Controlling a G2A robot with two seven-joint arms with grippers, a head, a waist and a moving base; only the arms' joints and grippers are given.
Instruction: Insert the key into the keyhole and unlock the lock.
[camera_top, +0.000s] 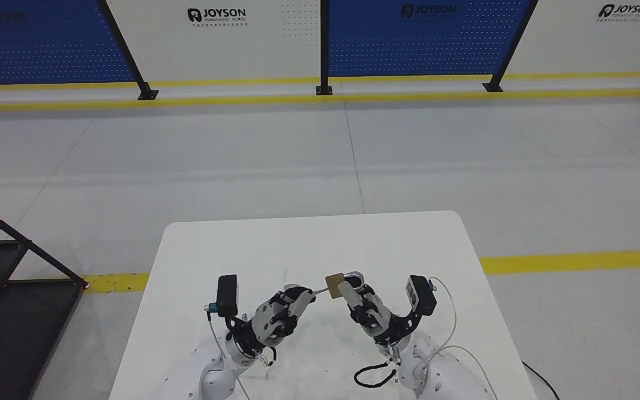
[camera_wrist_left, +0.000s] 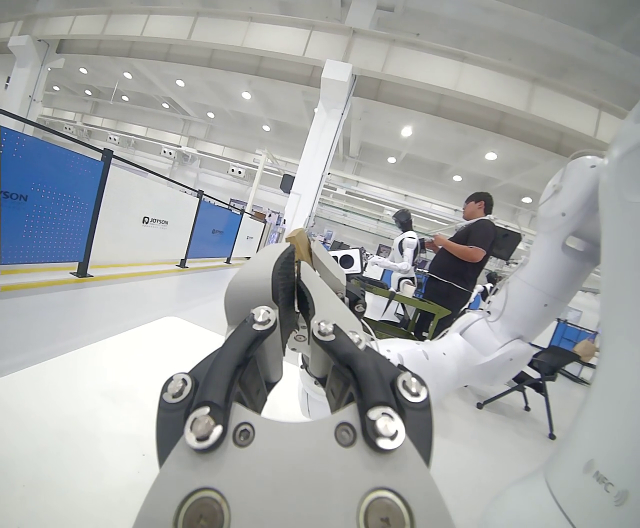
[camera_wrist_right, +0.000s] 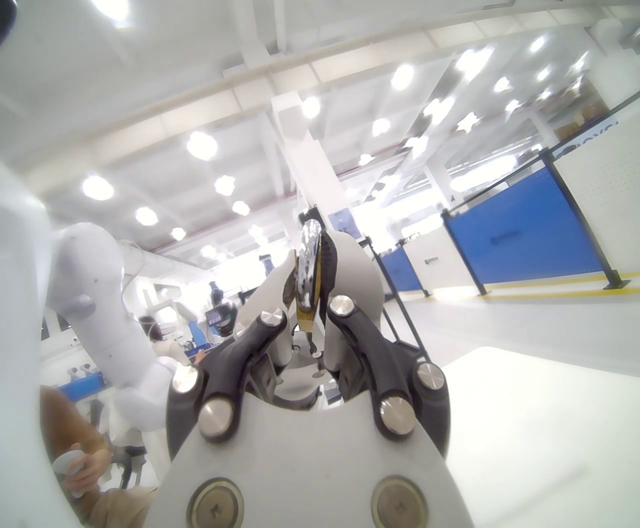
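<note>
Left hand (camera_top: 304, 293) pinches key (camera_top: 318, 291), right hand (camera_top: 346, 289) pinches brass lock (camera_top: 335, 281), both above tabletop (camera_top: 300, 240), key tip at lock; likely risk: slight misalignment jams key, twisting either out of its pinch.

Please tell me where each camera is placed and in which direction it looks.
Top view: above the arms, looking down at the white table; both arms show.
Left wrist view: behind the left gripper, shut on the key, facing the right arm.
Right wrist view: behind the right gripper, shut on the lock, facing the hall.
Shared: top and right wrist views show the lock.
</note>
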